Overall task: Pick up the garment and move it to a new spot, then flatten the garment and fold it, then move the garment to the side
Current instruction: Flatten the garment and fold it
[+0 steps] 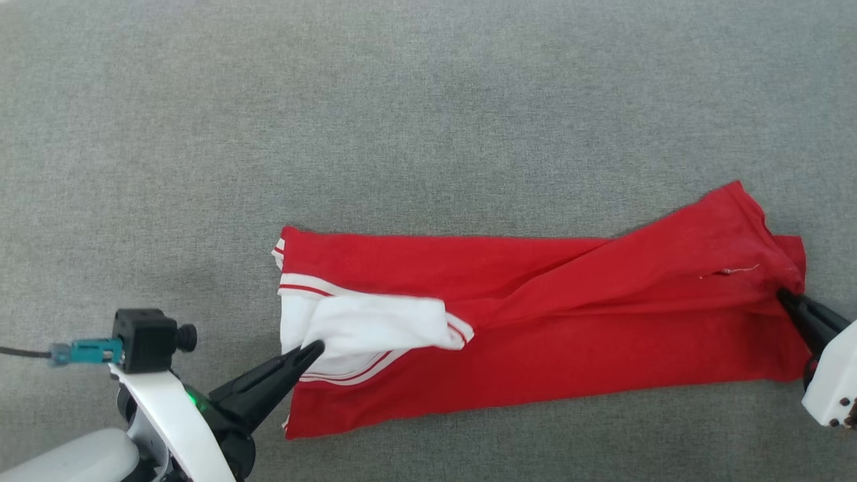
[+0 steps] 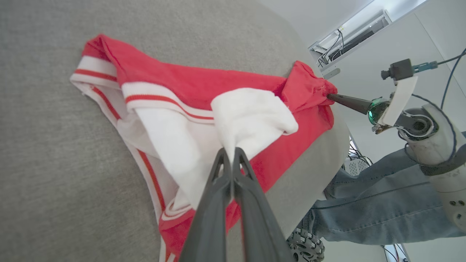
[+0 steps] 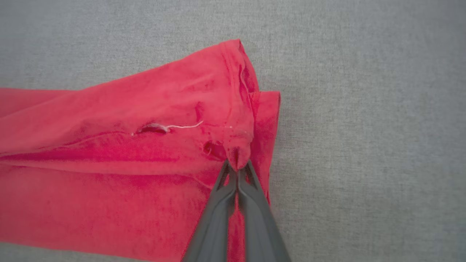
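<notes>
Grey woven cloth covers the counter (image 1: 428, 100), which is flat and ends in a rounded edge in the left wrist view.

The garment (image 1: 535, 314) lies on this surface as a long red band, running from the middle of the head view out to its right side. Its layers overlap lengthwise, and a diagonal fold crosses the upper layer towards the right end. At the left end, a white sleeve end (image 1: 375, 321) with red-and-white striped trim lies on top of the red cloth. Near the right end, a small slit carries a loose pale thread (image 3: 182, 126).

The left gripper (image 1: 315, 348) reaches in from the lower left. Its fingers are closed on the white sleeve end, and the cloth is drawn up into a peak at the tips in the left wrist view. The right gripper (image 3: 237, 167) reaches in from the right. Its fingers are closed on a bunched fold of red cloth at the garment's right end.

Beyond the counter edge, the left wrist view shows a person's legs (image 2: 364, 203) in blue jeans and a toothed wheel (image 2: 305, 243) below them.
</notes>
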Available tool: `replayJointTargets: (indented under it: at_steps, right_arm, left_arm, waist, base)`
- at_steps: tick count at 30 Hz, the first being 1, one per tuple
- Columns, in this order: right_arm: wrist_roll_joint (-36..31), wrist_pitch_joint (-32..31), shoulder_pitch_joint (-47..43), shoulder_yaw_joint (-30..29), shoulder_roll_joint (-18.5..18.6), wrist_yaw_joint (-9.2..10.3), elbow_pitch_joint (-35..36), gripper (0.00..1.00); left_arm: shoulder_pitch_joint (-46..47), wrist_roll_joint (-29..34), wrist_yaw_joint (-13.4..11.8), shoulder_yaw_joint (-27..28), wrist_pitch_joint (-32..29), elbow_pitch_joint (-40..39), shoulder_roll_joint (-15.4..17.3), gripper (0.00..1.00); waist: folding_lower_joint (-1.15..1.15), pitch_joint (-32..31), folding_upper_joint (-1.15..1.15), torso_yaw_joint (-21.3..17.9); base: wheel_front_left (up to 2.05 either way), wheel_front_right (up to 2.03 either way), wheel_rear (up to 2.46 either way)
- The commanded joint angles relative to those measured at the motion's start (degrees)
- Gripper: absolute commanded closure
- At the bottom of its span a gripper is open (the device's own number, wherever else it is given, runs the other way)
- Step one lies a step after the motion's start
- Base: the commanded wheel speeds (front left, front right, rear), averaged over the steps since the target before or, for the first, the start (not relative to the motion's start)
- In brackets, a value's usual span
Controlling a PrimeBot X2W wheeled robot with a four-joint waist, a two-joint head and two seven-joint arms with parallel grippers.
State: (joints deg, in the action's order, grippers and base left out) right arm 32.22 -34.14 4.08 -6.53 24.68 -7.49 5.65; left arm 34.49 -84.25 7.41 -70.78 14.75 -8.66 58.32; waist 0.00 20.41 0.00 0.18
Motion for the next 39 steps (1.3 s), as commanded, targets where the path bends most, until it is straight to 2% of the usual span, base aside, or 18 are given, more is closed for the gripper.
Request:
replayJointTargets:
  at_steps: [1, 7, 8, 10, 11, 12, 13, 14, 16, 20, 25, 27, 31, 35, 37, 39]
  right_arm:
    - [-0.14, 0.57, -0.21, -0.16, -0.24, 0.00, -0.37, 1.00]
    - [-1.41, 3.57, 2.09, 1.34, -1.48, 0.01, -4.86, 1.00]
    - [-1.61, 4.02, 2.32, 1.66, -1.63, 0.00, -5.52, 0.91]
    - [-1.63, 4.83, 2.67, 1.74, -1.66, 0.00, -6.74, 0.53]
    - [-1.46, 4.96, 2.80, 1.46, -1.76, 0.01, -7.14, 0.09]
    - [-0.84, 4.97, 2.86, 1.24, -1.99, 0.01, -7.12, 0.00]
    - [-0.34, 4.94, 2.87, 0.61, -2.29, 0.01, -6.92, 0.00]
    - [0.15, 4.65, 2.66, -0.13, -2.44, 0.01, -6.62, 0.00]
    - [0.76, 3.80, 1.79, -1.44, -2.31, 0.01, -5.92, 0.00]
    - [1.11, 3.05, 1.61, -3.82, -2.86, 0.01, -6.26, 0.00]
    - [0.95, 3.00, 2.80, -5.61, -4.32, 0.00, -11.35, 0.00]
    - [1.11, 2.66, 3.24, -6.04, -4.68, 0.00, -13.88, 0.00]
    - [1.11, 1.54, 3.58, -6.52, -4.78, 0.00, -18.10, 0.00]
    - [1.87, -0.38, 4.03, -6.37, -4.77, -0.01, -21.22, 0.00]
    - [2.05, -1.07, 4.15, -6.38, -4.76, -0.01, -22.31, 0.00]
    - [2.02, -1.44, 4.22, -6.46, -4.80, -0.01, -22.81, 0.00]
  left_arm:
    - [-0.73, 0.98, 0.11, 0.14, 0.43, 0.86, -0.02, 1.00]
    - [-1.98, 3.95, 0.11, 0.83, 0.51, 7.15, -4.28, 1.00]
    - [-2.04, 4.81, 0.11, 1.25, 0.50, 8.08, -5.09, 1.00]
    - [-2.33, 6.20, 0.11, 2.18, 0.48, 9.91, -6.59, 0.69]
    - [-2.58, 7.02, 0.11, 2.92, 0.49, 10.52, -7.22, 0.59]
    - [-3.10, 7.61, 0.11, 3.98, 0.49, 10.95, -7.85, 0.52]
    - [-3.74, 8.22, 0.11, 5.05, 0.49, 11.12, -8.41, 0.27]
    - [-4.51, 8.59, 0.11, 6.27, 0.49, 10.98, -9.05, 0.14]
    - [-6.20, 9.37, 0.11, 9.40, 0.49, 10.73, -9.98, 0.00]
    - [-11.57, 13.03, 0.11, 16.19, 0.48, 12.10, -12.35, 0.00]
    - [-18.26, 18.08, 0.10, 26.09, 0.48, 15.24, -18.10, 0.00]
    - [-20.68, 21.43, 0.05, 31.10, 0.49, 17.20, -21.73, 0.00]
    - [-24.59, 31.80, 0.05, 41.25, 0.49, 20.36, -27.91, 0.00]
    - [-27.34, 44.17, 0.05, 48.86, 0.49, 21.35, -33.54, 0.00]
    - [-28.42, 49.46, 0.05, 52.35, 0.49, 20.45, -35.36, 0.00]
    - [-28.95, 51.52, 0.04, 54.00, 0.49, 19.91, -36.51, 0.00]
  waist:
    - [0.00, 0.12, 0.00, 0.05]
    - [0.00, 0.55, 0.00, -0.02]
    - [0.00, 0.57, 0.00, -0.02]
    - [0.00, 0.57, 0.00, 0.00]
    - [0.00, 0.53, 0.00, -0.01]
    - [0.00, 0.44, 0.00, 0.03]
    - [0.00, 0.29, 0.00, 0.09]
    - [0.00, 0.08, 0.00, 0.25]
    - [0.00, -0.40, 0.00, 0.74]
    - [0.00, -1.58, 0.00, 2.18]
    - [0.00, -3.28, 0.00, 5.08]
    - [0.00, -3.91, 0.00, 6.32]
    - [0.00, -4.97, 0.00, 8.22]
    - [0.00, -5.85, 0.00, 9.42]
    - [0.00, -6.13, 0.00, 9.83]
    - [0.00, -6.26, 0.00, 10.01]
  base:
    - [0.00, 0.00, 0.00]
    - [0.00, 0.00, 0.00]
    - [0.00, 0.00, 0.00]
    - [0.00, 0.00, 0.00]
    - [0.00, 0.00, 0.00]
    - [0.00, 0.00, 0.00]
    - [0.00, 0.00, 0.00]
    - [0.00, 0.00, 0.00]
    - [0.00, 0.00, 0.00]
    - [0.00, 0.00, 0.00]
    - [0.00, 0.00, 0.00]
    - [0.00, 0.00, 0.00]
    - [0.00, 0.00, 0.00]
    - [0.00, 0.00, 0.00]
    - [0.00, 0.00, 0.00]
    - [0.00, 0.00, 0.00]
